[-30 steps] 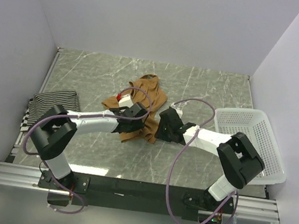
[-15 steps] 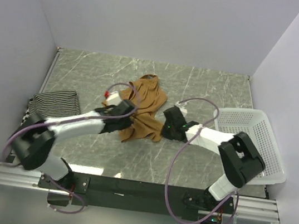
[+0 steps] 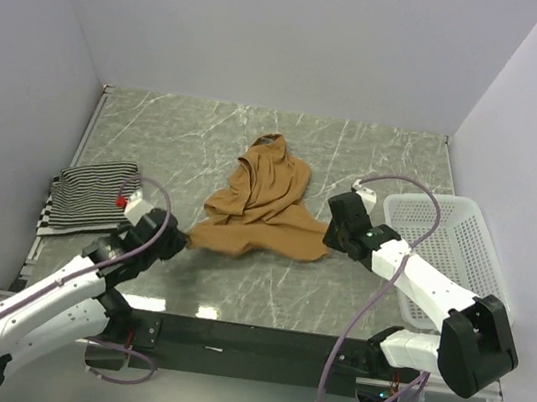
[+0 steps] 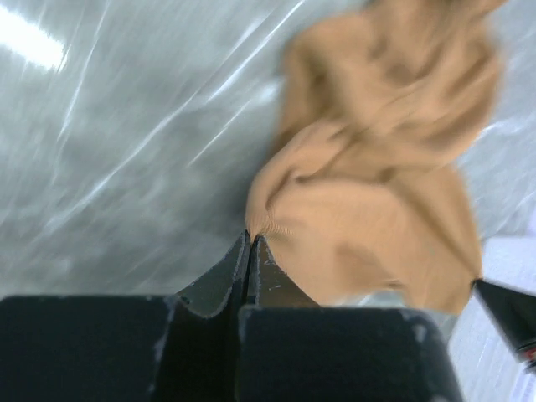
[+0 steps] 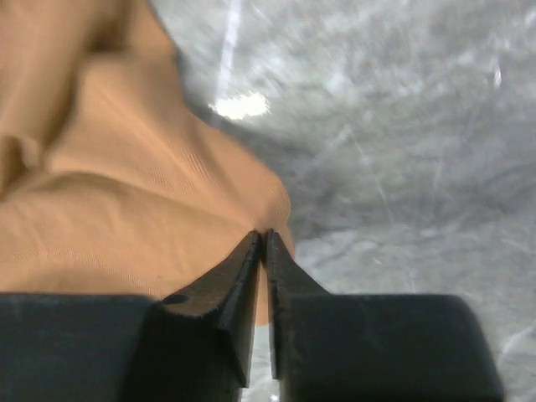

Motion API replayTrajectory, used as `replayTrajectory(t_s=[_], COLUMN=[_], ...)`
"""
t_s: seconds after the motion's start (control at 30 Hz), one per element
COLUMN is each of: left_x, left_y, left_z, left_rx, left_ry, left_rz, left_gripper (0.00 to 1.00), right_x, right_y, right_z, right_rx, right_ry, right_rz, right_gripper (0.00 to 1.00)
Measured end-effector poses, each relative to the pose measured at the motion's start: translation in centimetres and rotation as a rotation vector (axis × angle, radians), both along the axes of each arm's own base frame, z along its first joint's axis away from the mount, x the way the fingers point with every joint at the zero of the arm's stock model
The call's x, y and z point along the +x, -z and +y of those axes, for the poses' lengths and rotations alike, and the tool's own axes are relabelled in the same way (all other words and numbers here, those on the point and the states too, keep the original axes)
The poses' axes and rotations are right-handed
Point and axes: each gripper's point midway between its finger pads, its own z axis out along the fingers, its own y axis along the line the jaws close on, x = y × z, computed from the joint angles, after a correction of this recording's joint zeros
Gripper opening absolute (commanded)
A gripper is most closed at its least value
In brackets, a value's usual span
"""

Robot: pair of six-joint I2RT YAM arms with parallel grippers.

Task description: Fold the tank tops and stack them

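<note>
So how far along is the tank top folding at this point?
Done: two striped tops sit folded and stacked at left. In hand: left fingers and right fingers pinch the brown top by its near corners, spread. Left: folding and stacking it.

Tan top (image 4: 368,167) blurred in left wrist view; top edge cropped.

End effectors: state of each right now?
Left end effector: closed, pinching one near corner of the tan tank top.
Right end effector: closed, pinching the other near corner of that top.
</note>
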Motion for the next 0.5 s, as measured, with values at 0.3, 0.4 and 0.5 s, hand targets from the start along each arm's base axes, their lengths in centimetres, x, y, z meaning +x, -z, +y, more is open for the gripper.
replayTrajectory(t_s=[0.3, 0.4, 0.5], left_x=[-5.3, -4.9, -4.3], left_y=[7.6, 6.3, 5.2], left_z=[-0.3, -0.6, -0.7], left_rx=[-0.120, -0.142, -0.121], left_ry=[0.074, 0.080, 0.087], left_rz=[0.159, 0.118, 0.108], left_gripper=[0.50, 0.51, 0.50], right_x=[-3.0, -3.2, -3.5], right_y=[3.9, 4.3, 5.1], right_z=[-1.8, -1.9, -2.0], right_rx=[-0.075, -0.074, -0.071], right_ry=[-0.010, -0.007, 0.005], right_rz=[0.116, 0.123, 0.134], right_gripper=[0.40, 0.40, 0.40])
